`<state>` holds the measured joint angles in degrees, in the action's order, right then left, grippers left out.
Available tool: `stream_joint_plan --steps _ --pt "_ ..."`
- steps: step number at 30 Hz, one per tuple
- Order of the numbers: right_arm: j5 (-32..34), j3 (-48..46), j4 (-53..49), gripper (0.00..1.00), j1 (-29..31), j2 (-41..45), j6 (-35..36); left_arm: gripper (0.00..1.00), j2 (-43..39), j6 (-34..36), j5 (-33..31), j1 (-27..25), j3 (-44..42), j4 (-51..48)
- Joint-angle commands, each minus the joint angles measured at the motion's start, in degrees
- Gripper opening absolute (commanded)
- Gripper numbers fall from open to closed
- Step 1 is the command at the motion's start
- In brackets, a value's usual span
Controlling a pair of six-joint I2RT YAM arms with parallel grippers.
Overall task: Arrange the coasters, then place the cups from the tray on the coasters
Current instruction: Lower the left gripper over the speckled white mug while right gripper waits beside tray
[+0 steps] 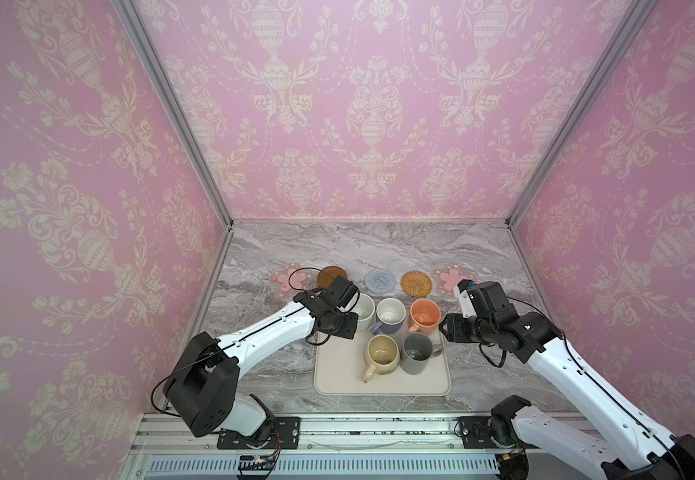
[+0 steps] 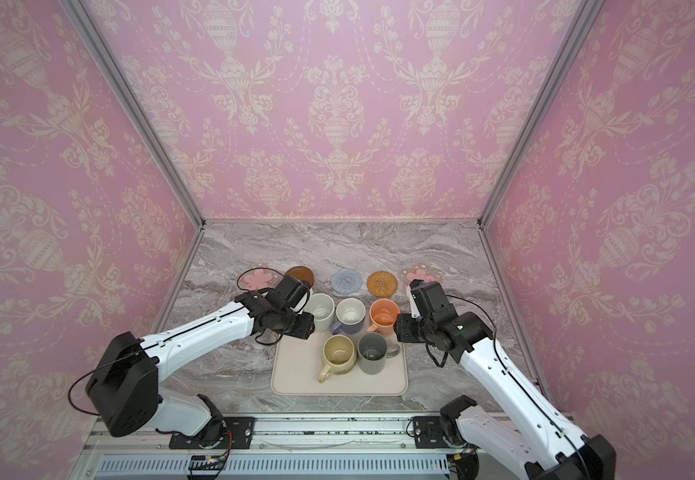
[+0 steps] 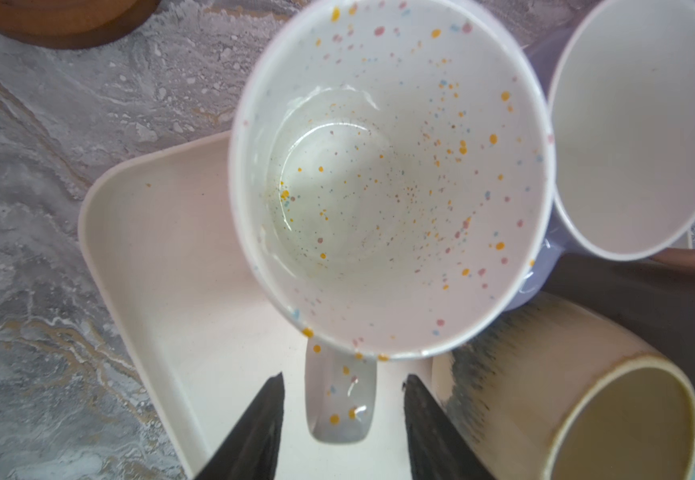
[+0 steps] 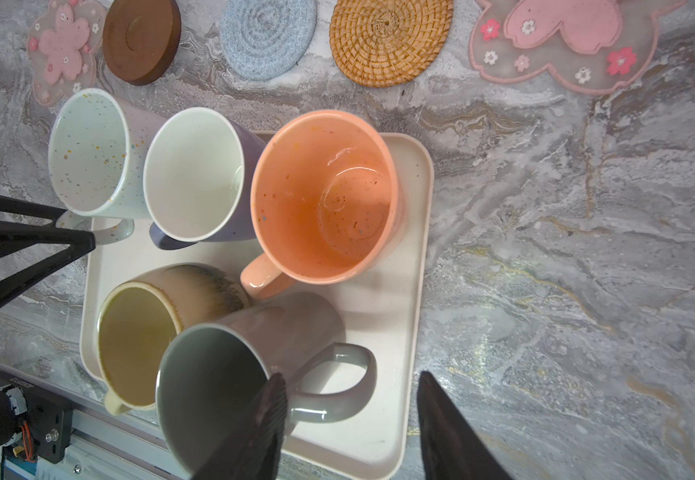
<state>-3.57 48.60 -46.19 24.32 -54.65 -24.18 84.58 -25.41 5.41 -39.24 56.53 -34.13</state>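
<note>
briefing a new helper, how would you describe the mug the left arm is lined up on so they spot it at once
On the marble table, find the beige tray. In its far row of three, take the left end: the white mug. Alone among its neighbours it is flecked with orange, pink and blue speckles.

left arm (image 1: pixel 262 328): reaches from its base at the near left forward and toward the middle, the white link lying low.
left wrist (image 1: pixel 333 309): bent downward; in both top views it covers the fingertips.
left gripper (image 3: pixel 345 376): points down, and its two black fingers (image 3: pixel 258 432) stand apart with a clear gap.
right arm (image 1: pixel 586 390): rises from the near right and leans forward and inward.
right wrist (image 1: pixel 491 303): turned toward the middle and tilted down.
right gripper (image 4: pixel 352 374): points down, with its dark fingers (image 4: pixel 258 432) spread apart.
</note>
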Motion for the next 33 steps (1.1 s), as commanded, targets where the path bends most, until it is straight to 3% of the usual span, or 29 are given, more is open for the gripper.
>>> stream_joint_plan --steps 1,17,33 --pt "0.3 1.9 0.3 0.53 0.5 -0.4 1.4 0.49 0.4 -1.0 -1.1 -0.4 1.2 2.5" --pt "-0.1 0.6 1.8 0.53 0.5 -0.1 0.3 0.41 4.3 -0.1 -2.8 -0.3 3.0 0.7" --pt "-1.2 0.6 3.5 0.52 0.4 -1.8 -0.9 0.01 5.7 -1.4 -3.3 -0.4 2.9 1.1"
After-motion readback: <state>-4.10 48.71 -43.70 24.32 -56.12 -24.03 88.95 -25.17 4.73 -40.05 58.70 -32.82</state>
